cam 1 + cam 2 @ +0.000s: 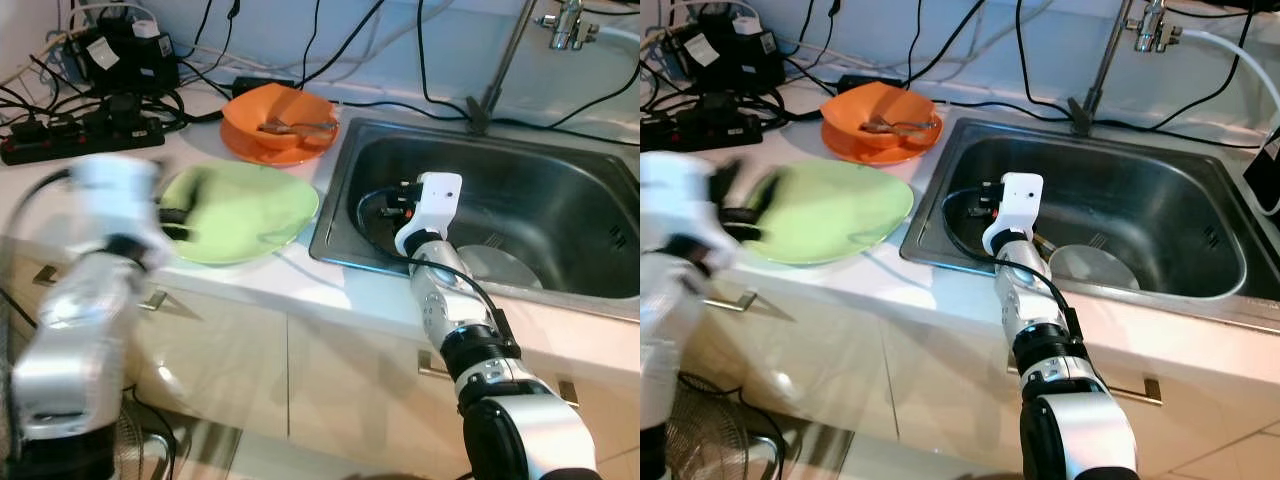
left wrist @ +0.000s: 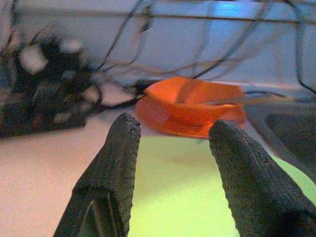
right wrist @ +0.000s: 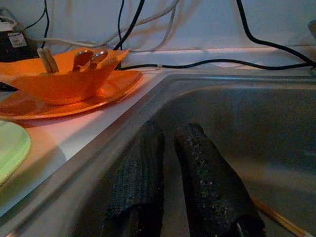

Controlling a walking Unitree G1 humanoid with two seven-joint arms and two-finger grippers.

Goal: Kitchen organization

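A light green plate (image 1: 245,210) lies on the white counter left of the steel sink (image 1: 520,165). My left gripper (image 2: 173,131) is open just over the plate's near left rim, and it is blurred in the eye views (image 1: 175,222). Behind the plate, an orange bowl (image 1: 280,115) holding cutlery sits on an orange plate (image 1: 262,150). My right gripper (image 3: 170,133) is shut with nothing in it, above the sink near its left wall. A round silvery dish (image 1: 500,268) rests on the sink floor beside my right arm.
A black power strip (image 1: 80,138) with plugs and tangled cables fills the counter's back left. More cables run along the wall behind the sink. The faucet (image 1: 570,25) stands at the back right. A thin stick (image 3: 276,217) lies on the sink floor.
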